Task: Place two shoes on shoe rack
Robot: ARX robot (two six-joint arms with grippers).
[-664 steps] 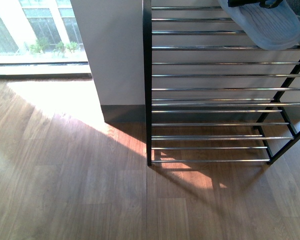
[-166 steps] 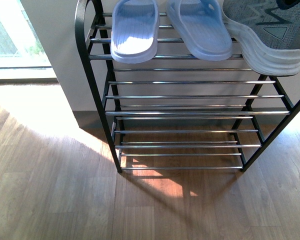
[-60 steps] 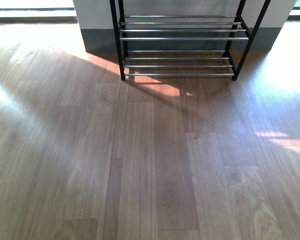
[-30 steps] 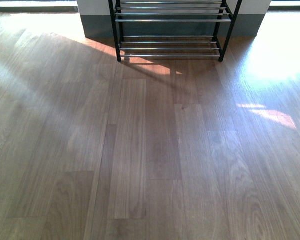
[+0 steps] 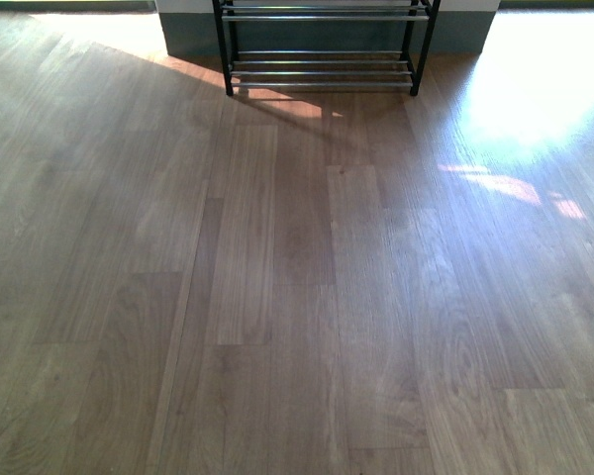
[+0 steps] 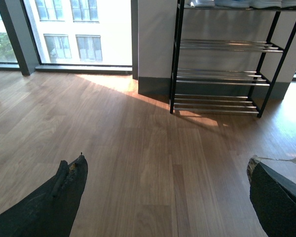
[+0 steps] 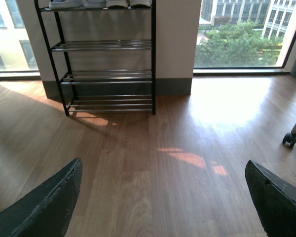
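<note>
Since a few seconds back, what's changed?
The robot has backed away from the shoe rack: it filled the front view earlier with a grey sneaker by the slippers on top; now only its lowest bars show at the frame's top. Both tools, left and right, are open and empty. The rack itself looks unmoved.

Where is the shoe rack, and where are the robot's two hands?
shoe rack (image 7: 108,46), right wrist view, on a middle tier's silver bars.
left hand (image 6: 163,197), left wrist view, midway between its open fingers.
right hand (image 7: 163,197), right wrist view, midway between its open fingers.
</note>
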